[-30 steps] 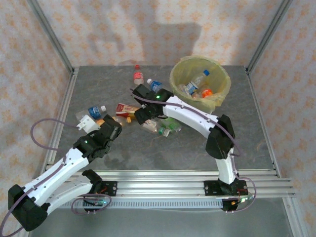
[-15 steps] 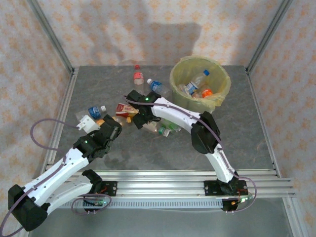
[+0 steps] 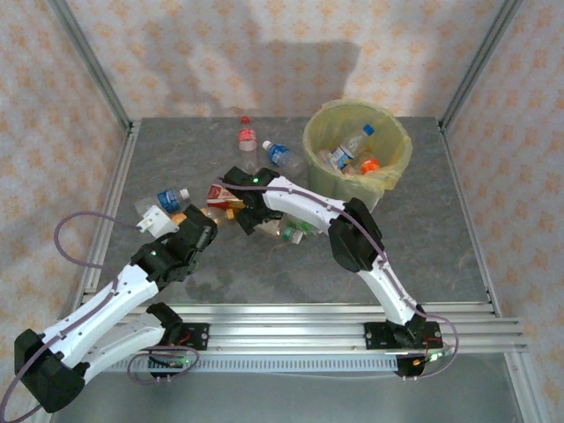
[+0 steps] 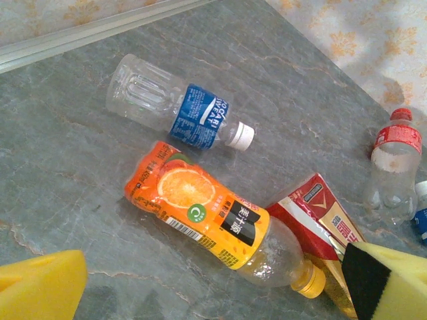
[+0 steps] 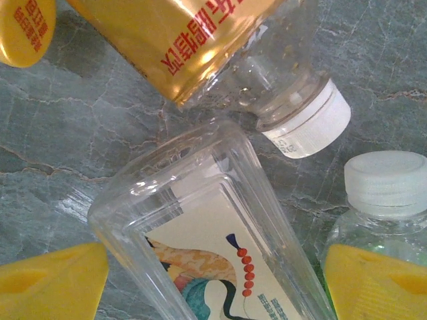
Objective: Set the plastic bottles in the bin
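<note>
Hovering left tool (image 3: 152, 218), jaws wide apart, over orange bottle (image 4: 200, 213) lying on worktop (image 4: 60, 167) beside blue-label bottle (image 4: 180, 110). Right tool (image 5: 213, 283), jaws apart, straddles clear bottle (image 5: 220, 260) mid-pile. Bin (image 3: 398, 163) far right, several bottles inside.

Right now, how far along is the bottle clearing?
Done: a few bottles lie in the bin. In hand: nothing held; the open right tool straddles a square clear bottle, and the open left tool hovers over an orange-label bottle. Left: several loose bottles on the table.
</note>
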`<act>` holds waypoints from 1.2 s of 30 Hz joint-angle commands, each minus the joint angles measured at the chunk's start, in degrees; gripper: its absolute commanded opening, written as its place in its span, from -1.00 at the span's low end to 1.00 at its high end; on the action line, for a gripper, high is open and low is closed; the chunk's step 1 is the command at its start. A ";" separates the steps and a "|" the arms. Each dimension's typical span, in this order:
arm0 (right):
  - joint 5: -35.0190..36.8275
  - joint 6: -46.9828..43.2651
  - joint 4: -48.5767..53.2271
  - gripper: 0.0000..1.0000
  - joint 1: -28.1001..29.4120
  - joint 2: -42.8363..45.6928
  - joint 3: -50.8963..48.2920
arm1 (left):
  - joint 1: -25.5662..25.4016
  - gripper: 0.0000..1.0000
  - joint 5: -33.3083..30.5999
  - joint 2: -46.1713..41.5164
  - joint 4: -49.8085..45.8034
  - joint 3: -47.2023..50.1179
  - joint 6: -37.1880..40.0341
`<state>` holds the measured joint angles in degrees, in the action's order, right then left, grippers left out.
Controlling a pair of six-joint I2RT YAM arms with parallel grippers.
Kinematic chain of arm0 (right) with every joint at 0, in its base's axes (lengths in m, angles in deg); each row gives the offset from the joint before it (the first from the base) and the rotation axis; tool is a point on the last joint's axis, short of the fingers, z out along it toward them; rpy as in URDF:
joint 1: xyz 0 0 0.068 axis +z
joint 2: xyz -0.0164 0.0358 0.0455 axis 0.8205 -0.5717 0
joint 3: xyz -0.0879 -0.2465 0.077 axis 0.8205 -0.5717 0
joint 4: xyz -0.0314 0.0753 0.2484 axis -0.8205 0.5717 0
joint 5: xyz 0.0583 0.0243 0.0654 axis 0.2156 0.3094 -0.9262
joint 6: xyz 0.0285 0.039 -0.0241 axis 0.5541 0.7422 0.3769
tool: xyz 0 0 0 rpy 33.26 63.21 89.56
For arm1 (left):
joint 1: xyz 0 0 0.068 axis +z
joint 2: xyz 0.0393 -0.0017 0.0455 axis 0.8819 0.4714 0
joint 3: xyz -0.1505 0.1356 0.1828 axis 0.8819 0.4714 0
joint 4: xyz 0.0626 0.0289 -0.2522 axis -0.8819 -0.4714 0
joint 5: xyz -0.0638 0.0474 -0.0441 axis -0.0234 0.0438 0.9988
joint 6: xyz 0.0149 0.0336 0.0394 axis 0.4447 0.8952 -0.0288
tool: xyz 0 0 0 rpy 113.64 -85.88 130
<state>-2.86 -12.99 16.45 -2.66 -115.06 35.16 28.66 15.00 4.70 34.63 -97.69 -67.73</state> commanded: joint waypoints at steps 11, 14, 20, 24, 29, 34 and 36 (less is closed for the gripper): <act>-4.14 1.77 0.81 0.57 0.16 -1.59 -1.37 | 0.54 1.00 -2.63 0.27 -0.66 1.22 -1.04; -3.97 2.24 0.60 0.57 0.20 -1.74 -2.06 | 0.58 1.00 -2.62 0.27 -0.56 1.21 -1.00; -3.36 3.33 0.38 0.58 0.22 -2.65 -2.86 | 0.59 1.00 -2.35 0.62 -0.24 1.21 -0.86; -3.52 3.44 -0.05 0.56 0.35 -3.40 -3.35 | 0.58 1.00 -2.23 1.01 -0.05 1.12 -0.77; -4.38 3.25 -0.32 0.40 0.35 -3.77 -3.58 | 0.52 1.00 -2.18 1.28 -0.05 0.95 -0.68; -4.41 3.45 0.35 0.09 0.58 -3.33 -2.88 | 0.54 1.00 -2.29 1.49 0.20 1.04 -0.60; -4.12 3.49 0.53 0.00 0.83 -2.44 -2.87 | 0.57 1.00 -2.29 1.82 0.46 0.95 -0.53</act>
<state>-7.36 -9.89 16.14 -2.60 -118.21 32.25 28.66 15.02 5.94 34.71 -96.86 -67.71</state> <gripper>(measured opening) 0.554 0.999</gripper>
